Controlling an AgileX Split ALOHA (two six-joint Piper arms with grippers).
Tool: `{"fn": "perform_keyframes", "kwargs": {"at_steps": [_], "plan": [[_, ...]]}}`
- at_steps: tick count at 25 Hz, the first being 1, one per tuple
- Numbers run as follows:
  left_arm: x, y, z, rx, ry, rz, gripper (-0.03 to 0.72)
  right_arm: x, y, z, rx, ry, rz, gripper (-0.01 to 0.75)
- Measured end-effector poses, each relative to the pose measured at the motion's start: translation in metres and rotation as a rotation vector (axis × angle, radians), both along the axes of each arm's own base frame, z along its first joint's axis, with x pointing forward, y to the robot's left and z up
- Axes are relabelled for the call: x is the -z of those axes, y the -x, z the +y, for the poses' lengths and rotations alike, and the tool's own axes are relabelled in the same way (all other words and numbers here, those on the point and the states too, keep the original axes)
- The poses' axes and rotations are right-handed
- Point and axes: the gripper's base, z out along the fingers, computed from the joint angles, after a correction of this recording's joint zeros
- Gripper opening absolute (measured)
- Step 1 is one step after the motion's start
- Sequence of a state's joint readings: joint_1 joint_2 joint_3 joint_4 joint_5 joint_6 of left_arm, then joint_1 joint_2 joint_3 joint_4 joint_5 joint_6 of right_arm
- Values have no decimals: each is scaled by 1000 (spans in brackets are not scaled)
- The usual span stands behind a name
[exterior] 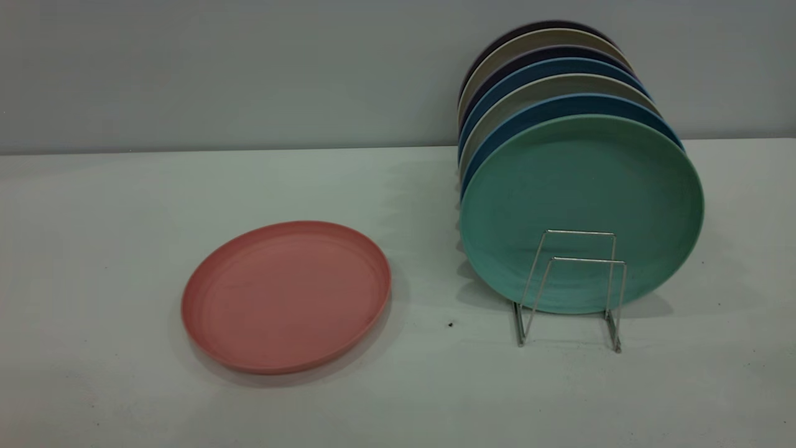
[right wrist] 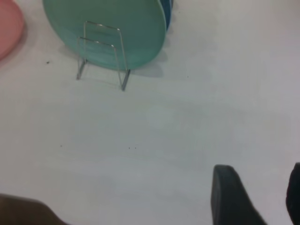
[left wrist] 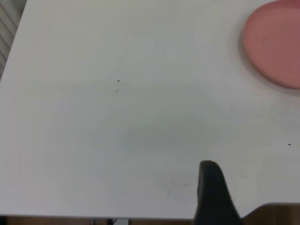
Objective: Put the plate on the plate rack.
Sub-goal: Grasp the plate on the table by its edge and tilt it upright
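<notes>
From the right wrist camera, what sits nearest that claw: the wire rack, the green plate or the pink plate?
From the right gripper, fingers apart:
1. Wire rack, its empty front loops.
2. Green plate, upright just behind those loops.
3. Pink plate, flat, off beside the rack.

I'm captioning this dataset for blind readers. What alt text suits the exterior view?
A salmon-pink plate lies flat on a white table, apart from a silver wire plate rack to its right. The rack holds a row of upright plates, a teal-green plate at the front, with two empty wire loops before it. No robot arm shows.
</notes>
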State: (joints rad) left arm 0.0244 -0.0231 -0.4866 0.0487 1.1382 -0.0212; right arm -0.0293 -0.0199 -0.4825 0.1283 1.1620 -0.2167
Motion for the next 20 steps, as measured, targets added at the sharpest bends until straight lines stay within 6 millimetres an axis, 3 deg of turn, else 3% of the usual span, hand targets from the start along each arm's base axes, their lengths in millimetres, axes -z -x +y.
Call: {"fn": "perform_keyframes", "kwargs": {"at_steps": [20], "plan": [[0, 0, 0, 0, 0, 0, 484, -1, -1, 0, 0, -3, -17, 311]]}}
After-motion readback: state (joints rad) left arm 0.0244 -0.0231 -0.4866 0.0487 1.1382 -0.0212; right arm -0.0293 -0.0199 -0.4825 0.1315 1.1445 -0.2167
